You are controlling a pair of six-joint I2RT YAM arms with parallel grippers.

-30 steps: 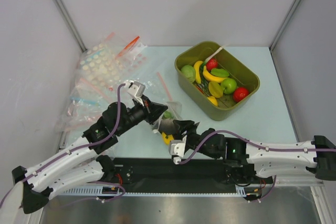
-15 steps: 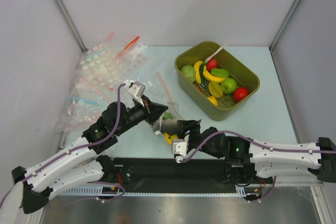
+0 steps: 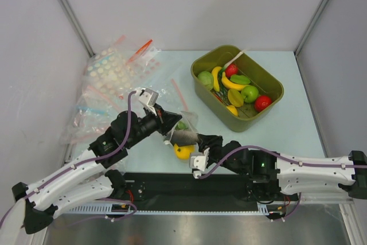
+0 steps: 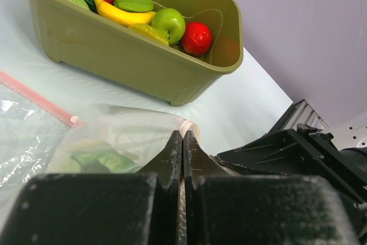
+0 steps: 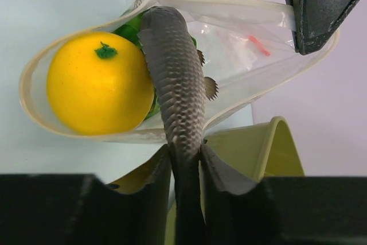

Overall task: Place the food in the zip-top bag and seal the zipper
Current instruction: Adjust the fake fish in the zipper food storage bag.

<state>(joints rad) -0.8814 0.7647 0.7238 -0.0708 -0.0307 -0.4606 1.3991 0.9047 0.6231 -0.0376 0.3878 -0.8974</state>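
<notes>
Left jaws: the left gripper (image 4: 182,137) has them pressed tight together, nipping the top edge of the small clear soft plastic zip-top bag (image 4: 123,133); the film gathers right at the tips.
Right jaws: closing on a grey toy fish, which lies straight across the bag's mouth. The near rim runs beneath the fish, and I cannot tell whether it is pinched.
Bag mouth: wide open in a rounded loop. The thin colourless zipper strip (image 5: 229,7) curves from the right jaws' tips round to the left jaws, unsealed.
Food: the round yellow-orange toy fruit (image 5: 94,90), with a small green star on top, sits inside the loop, touching the side of the toy fish. The ruffled bright-green toy lettuce piece (image 4: 97,158) shows through the film, just beside the left jaws.
Edges: the two grippers are close, and the right gripper's black body sits just beside the left jaws' tips.
Open room: a stretch of pale table (image 4: 241,104) runs beyond the left jaws up to the olive-green plastic tub (image 4: 143,64) of toy fruit. A clear bag with a red zip strip (image 4: 34,93) lies to their left in the wrist view.
</notes>
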